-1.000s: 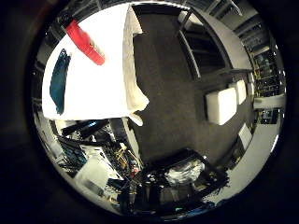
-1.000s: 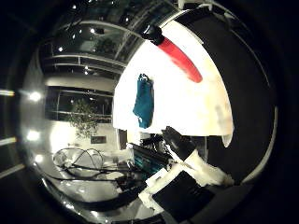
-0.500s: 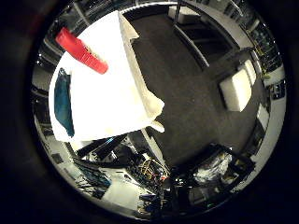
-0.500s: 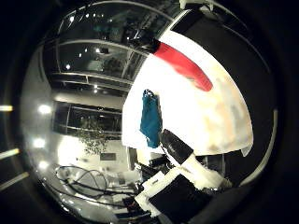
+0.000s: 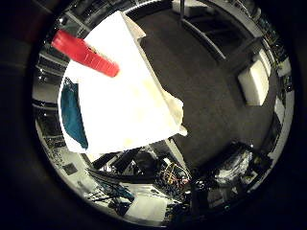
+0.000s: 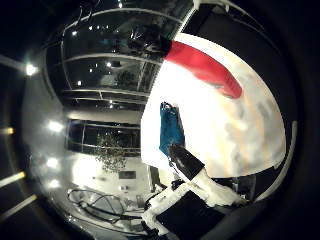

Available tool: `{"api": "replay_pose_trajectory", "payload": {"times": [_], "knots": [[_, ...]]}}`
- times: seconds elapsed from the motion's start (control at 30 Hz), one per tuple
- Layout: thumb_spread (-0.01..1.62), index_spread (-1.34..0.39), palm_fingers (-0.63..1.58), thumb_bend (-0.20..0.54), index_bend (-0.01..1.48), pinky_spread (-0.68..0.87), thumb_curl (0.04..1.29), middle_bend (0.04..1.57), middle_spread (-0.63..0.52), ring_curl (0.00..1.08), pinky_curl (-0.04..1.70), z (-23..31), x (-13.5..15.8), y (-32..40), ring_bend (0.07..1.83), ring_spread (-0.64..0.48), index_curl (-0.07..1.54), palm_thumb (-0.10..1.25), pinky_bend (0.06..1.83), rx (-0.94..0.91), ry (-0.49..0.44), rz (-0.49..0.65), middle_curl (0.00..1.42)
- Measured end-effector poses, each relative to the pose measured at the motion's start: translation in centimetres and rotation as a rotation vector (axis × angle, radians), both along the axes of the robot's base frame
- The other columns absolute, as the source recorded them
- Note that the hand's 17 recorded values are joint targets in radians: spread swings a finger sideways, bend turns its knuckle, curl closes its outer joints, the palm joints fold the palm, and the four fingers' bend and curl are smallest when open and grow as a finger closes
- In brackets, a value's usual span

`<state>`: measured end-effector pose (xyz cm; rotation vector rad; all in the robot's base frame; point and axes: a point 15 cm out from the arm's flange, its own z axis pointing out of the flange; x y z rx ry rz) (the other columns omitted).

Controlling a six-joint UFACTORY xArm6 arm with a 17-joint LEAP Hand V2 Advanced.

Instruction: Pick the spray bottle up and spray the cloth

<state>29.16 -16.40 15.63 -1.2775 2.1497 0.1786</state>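
Red spray bottle (image 5: pixel 85 53) lies flat on white worktop (image 5: pixel 129 110), apart from teal cloth (image 5: pixel 73 118) near worktop edge. Hand (image 6: pixel 192 187) above worktop; fingers (image 6: pixel 184 159) state: cannot tell.

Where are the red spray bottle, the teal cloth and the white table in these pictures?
spray bottle (image 5: pixel 85 52), little finger side palm view, middle of its red body.
cloth (image 5: pixel 73 117), little finger side palm view, middle of the teal fabric.
table (image 5: pixel 129 110), little finger side palm view, bare white top.
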Motion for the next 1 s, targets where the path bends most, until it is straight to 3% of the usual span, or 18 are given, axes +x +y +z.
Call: {"api": "replay_pose_trajectory", "payload": {"times": [0.4, 1.0], "knots": [[1.06, -0.16, 0.08, -0.024, 0.16, 0.37, 0.31, 0.19, 0.19, 0.26, 0.31, -2.7, 1.0, -0.6, 0.34, 0.22, 0.28, 0.58, 0.36, -0.016, 0.036, -0.013, 0.32], [1.06, -0.15, 0.08, -0.024, 0.16, 0.37, 0.31, 0.19, 0.19, 0.26, 0.31, -3.7, 6.5, 0.9, 0.35, 0.22, 0.28, 0.56, 0.36, 0.066, 0.005, -0.022, 0.32]]}}
